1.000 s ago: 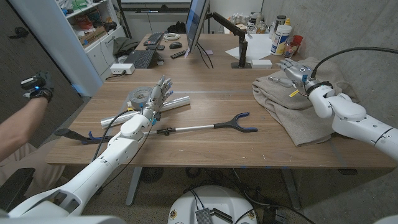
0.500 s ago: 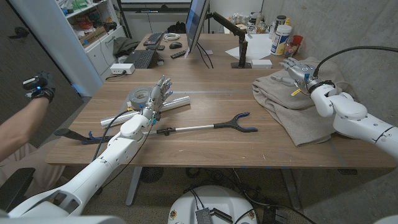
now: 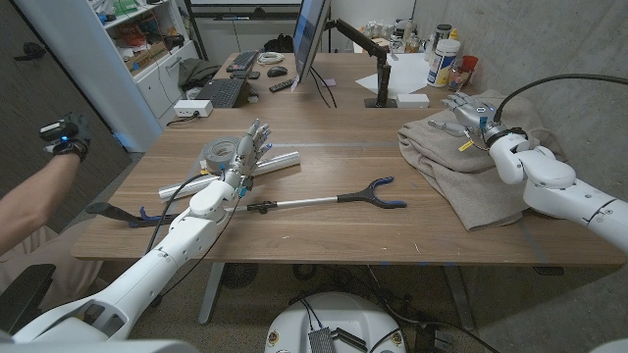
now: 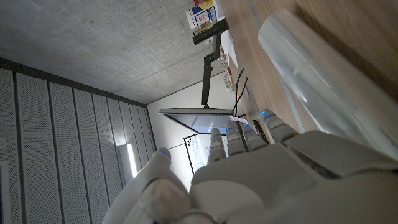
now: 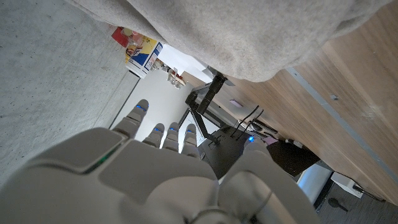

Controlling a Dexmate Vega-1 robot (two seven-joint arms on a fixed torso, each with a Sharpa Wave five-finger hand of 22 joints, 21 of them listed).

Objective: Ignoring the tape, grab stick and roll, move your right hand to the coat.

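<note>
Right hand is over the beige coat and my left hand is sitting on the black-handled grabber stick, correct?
Not quite. In the head view the left hand is at the clear plastic roll, not the black-handled grabber stick. The right hand is over the beige coat.

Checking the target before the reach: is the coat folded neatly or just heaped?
Heaped: the beige coat lies crumpled with loose folds on the table, the right hand over it.
</note>
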